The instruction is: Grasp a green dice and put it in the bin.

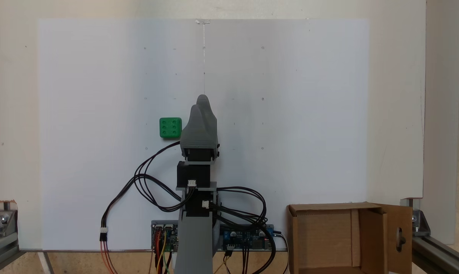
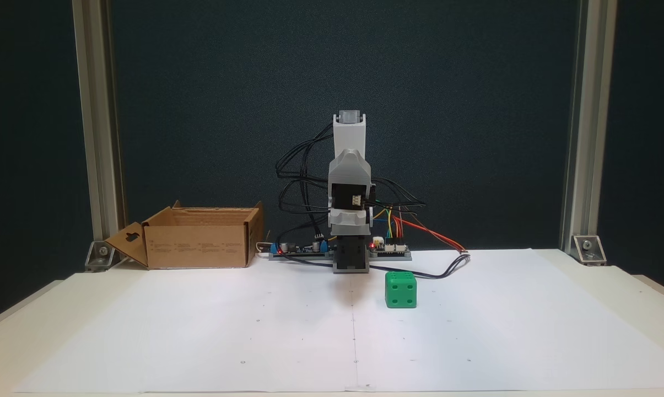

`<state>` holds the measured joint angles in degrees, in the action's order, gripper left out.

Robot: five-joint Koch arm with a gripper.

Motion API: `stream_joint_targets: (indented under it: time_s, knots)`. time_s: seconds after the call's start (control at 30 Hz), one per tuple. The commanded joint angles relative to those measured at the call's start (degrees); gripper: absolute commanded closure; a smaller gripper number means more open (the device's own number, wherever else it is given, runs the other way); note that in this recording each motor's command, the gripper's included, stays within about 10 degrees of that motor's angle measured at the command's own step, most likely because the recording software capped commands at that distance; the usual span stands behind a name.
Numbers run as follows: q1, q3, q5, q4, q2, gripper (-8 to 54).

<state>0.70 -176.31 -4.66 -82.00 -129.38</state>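
We see the green dice [image 1: 170, 127] on the white paper [image 1: 290, 114] covering the surface, just beside the grey tool [image 1: 203, 99] and free of it. The tool's jaws look empty; open or shut cannot be told. The bin [image 2: 199, 237] stands well apart near the arm's base.

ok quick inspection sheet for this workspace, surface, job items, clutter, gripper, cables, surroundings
Surface: white paper sheet marked with small dots and a centre line, on a pale table.
Job's things: green dice sits on the sheet, six pips up, beside the gripper, not held. Bin, a cardboard box, stands open near the arm's base, nothing seen inside.
Clutter: nothing seen.
Grippers: gripper is above the sheet next to the dice; open or shut cannot be told.
Cables: black cables loop loosely around the arm; coloured wires run to the circuit boards.
Surroundings: dark backdrop, aluminium frame posts.
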Motion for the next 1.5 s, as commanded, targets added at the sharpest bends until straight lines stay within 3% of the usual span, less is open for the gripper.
stream_joint_targets:
  time_s: [0.0, 1.2, 1.47]
  knots:
    - [0.0, -2.6, 0.9, -0.3, -6.1, 0.9]
    - [-0.3, -1.4, 0.3, -0.2, -6.2, 2.5]
    - [1.9, 8.6, 0.3, 19.0, -6.2, 2.4]
